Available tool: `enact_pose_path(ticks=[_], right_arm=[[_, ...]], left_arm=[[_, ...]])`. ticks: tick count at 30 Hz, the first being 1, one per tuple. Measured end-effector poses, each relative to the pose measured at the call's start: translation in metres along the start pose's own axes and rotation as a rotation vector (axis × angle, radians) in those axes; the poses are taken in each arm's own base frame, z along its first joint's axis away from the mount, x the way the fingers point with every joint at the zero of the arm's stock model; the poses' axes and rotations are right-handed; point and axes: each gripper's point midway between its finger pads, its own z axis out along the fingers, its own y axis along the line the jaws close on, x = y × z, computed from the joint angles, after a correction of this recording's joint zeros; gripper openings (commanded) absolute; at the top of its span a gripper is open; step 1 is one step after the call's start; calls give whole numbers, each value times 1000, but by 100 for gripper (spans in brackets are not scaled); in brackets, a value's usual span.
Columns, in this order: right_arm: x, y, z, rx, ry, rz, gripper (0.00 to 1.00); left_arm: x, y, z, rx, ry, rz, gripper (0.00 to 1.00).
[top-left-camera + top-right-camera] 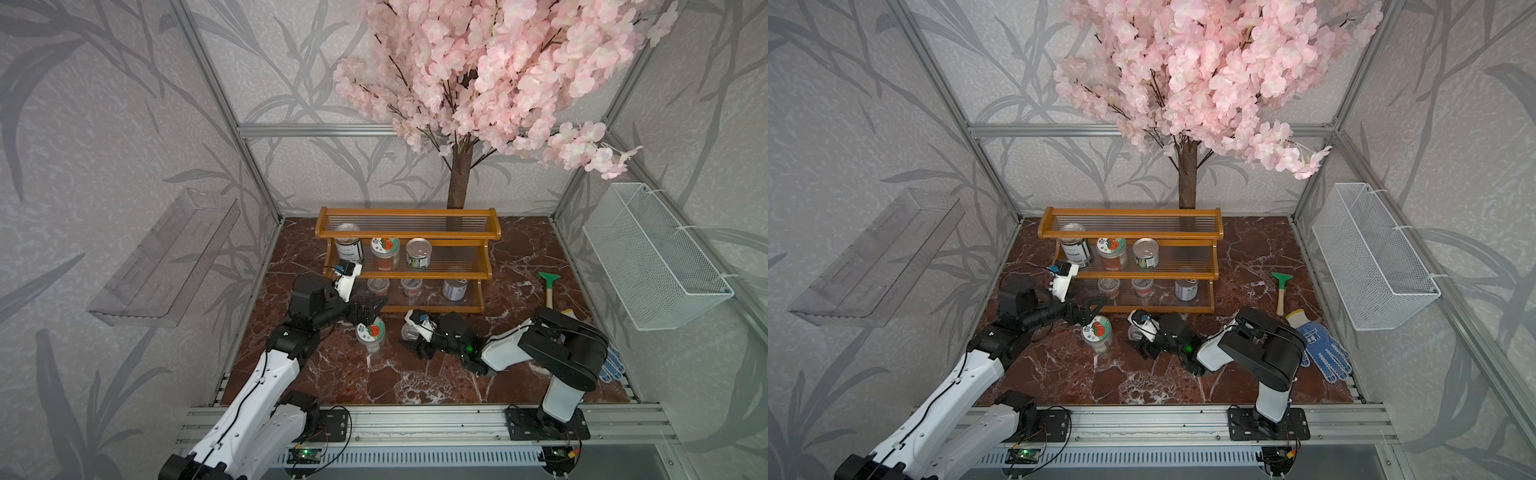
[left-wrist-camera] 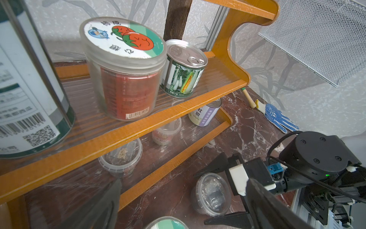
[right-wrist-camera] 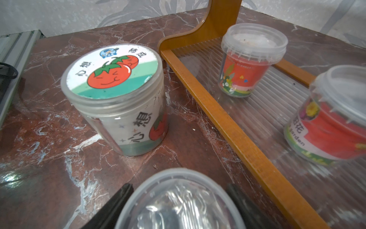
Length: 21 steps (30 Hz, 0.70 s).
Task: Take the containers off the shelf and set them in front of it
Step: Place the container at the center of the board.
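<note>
Plastic cup (image 3: 178, 202) sits delivered before the shelf (image 1: 436, 274) between parted right fingers (image 3: 111, 208); left fingers (image 2: 267, 206) gape above a jar (image 1: 371, 331).

On middle step of shelf (image 1: 419, 275), left to right: tall tin (image 1: 348, 245), back jar (image 1: 385, 251), short tin (image 1: 418, 251). On bottom step: left cup (image 1: 378, 286), middle cup (image 1: 411, 286), low tin (image 1: 455, 289). On worktop (image 1: 374, 382) before shelf: front jar (image 1: 371, 332), then front cup (image 2: 213, 195).

My left arm (image 1: 270, 374) and right arm (image 1: 559, 395) wear white shells, black joints, thin black cables; my left gripper (image 1: 372, 311) is black.
</note>
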Motion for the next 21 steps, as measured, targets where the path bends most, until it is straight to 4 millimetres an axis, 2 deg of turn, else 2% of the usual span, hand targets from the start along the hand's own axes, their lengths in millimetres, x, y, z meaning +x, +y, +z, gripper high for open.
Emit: enact_pose_path(ticks=[5, 9, 17, 21], right_arm=[[4, -1, -2, 6, 11, 3, 89], [-5, -1, -7, 10, -5, 1, 100], [-34, -2, -49, 47, -76, 15, 99], [-59, -10, -76, 102, -126, 33, 99]], left_arm=[[3, 2, 3, -1, 12, -5, 100], [6, 4, 5, -2, 24, -11, 100], [5, 4, 6, -2, 27, 8, 100], [-1, 3, 6, -1, 18, 25, 100]])
